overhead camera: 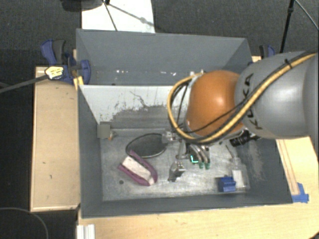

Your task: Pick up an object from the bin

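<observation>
Gripper (175, 172) low in bin (164, 189), grip state can't tell, one purple-white piece (138, 168) just view-left of it, one dark oval disc (146, 146) up-left, one blue block (227, 184) to its right

Bare bin floor (194, 189) along the front wall, dark oval disc (145, 146) and purple-and-white pad (137, 169) blocking the left half, blue block (227, 184) front right, arm (279, 98) overhanging the right.

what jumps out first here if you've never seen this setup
The big arm's orange wrist cover dominates the right side, with the gripper low over the middle of the grey bin. Just left of the gripper lie a purple-and-white object and a dark oval disc. A small blue piece sits front right.
</observation>
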Controlling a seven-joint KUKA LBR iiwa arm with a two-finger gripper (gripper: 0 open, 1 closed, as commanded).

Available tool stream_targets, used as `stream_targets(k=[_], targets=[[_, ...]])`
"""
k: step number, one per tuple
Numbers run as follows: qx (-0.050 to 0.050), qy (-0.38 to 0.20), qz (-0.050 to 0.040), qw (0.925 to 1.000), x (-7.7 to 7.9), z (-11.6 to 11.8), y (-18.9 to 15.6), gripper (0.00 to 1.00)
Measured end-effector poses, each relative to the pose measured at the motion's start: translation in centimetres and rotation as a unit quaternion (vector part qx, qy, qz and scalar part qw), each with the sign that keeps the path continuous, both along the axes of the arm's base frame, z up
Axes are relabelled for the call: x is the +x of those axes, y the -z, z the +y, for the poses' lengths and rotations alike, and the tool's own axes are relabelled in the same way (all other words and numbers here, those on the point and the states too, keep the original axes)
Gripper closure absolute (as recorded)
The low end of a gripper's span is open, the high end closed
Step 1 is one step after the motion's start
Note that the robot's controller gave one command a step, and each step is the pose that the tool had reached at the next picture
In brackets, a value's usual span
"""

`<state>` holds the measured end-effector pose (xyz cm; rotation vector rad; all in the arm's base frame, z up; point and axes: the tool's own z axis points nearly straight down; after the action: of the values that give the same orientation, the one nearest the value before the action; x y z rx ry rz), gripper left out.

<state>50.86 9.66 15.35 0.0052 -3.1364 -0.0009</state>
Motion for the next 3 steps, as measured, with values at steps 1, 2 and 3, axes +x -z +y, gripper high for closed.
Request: stream_targets(k=[1,2,3], targets=[[0.000,-0.130,-0.0042,0.9915,1.2,0.4,3.9,0.00],[0.002,-0.095,-0.0087,0.9954,7.0,3.4,5.1,0.00],[0.001,0.095,-0.0005,0.9955,8.0,4.9,8.0,0.00]])
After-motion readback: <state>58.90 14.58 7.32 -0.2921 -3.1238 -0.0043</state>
